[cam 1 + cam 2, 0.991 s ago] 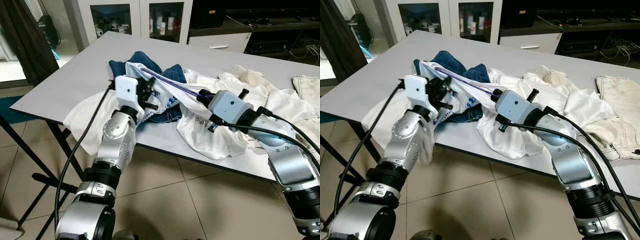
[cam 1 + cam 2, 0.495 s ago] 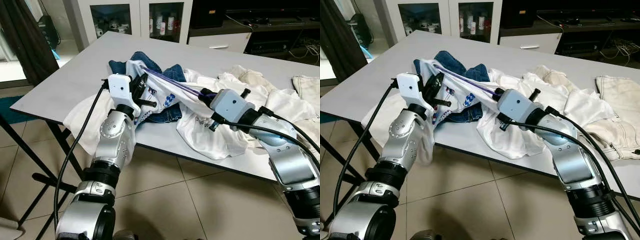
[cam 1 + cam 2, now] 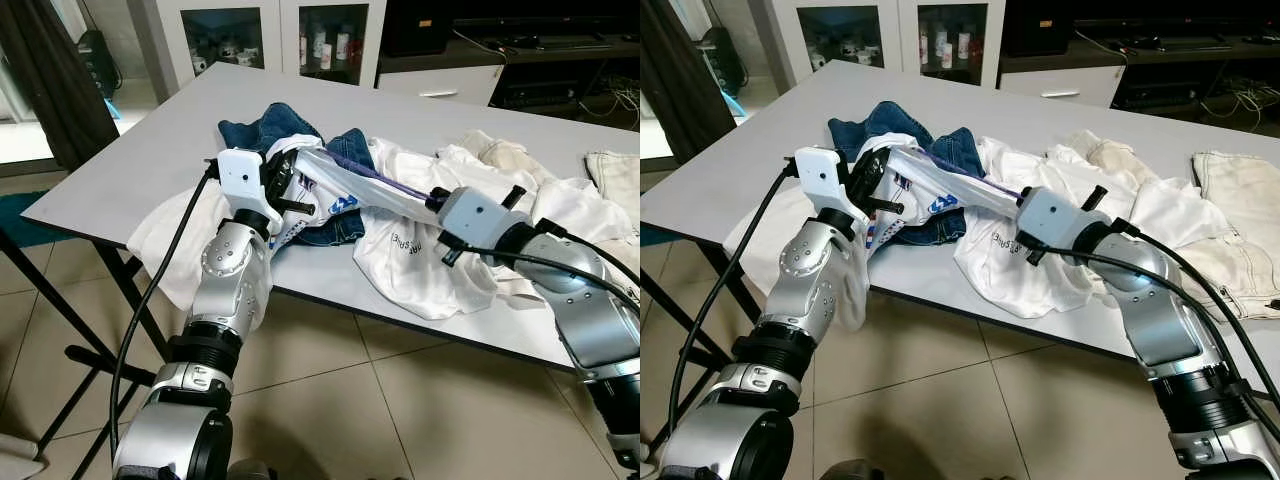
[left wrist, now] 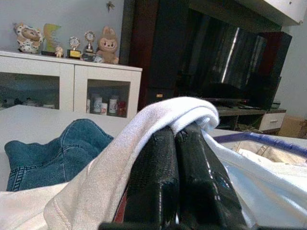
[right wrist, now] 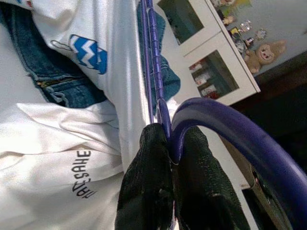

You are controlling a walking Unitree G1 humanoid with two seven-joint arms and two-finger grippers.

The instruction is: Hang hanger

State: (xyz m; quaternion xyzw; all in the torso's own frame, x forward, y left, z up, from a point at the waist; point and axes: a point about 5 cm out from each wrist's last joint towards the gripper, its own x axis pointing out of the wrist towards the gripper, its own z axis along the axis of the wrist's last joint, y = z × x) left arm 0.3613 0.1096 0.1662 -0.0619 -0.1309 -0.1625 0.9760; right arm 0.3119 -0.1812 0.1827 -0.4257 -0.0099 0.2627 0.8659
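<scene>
A purple hanger (image 3: 385, 180) runs between my two grippers above the table, partly inside a white T-shirt (image 3: 330, 185) with blue print. My right gripper (image 5: 170, 148) is shut on the hanger at the base of its hook (image 5: 225, 129). My left gripper (image 4: 175, 143) is shut on the white T-shirt's fabric, which drapes over its fingers (image 4: 156, 172). In the left eye view the left gripper (image 3: 283, 172) holds the shirt's end over the blue jeans (image 3: 270, 125), and the right gripper (image 3: 437, 203) sits to the right of it.
A pile of white clothes (image 3: 470, 200) covers the grey table (image 3: 150, 150) around the jeans, and some hang over the front edge. A white glass-door cabinet (image 3: 270, 35) and a dark TV unit (image 3: 520, 40) stand behind. Tiled floor (image 3: 330, 400) lies below.
My right gripper has moved right with the hanger. The white T-shirt now covers more of the hanger, stretched between both grippers. The left gripper has barely moved.
</scene>
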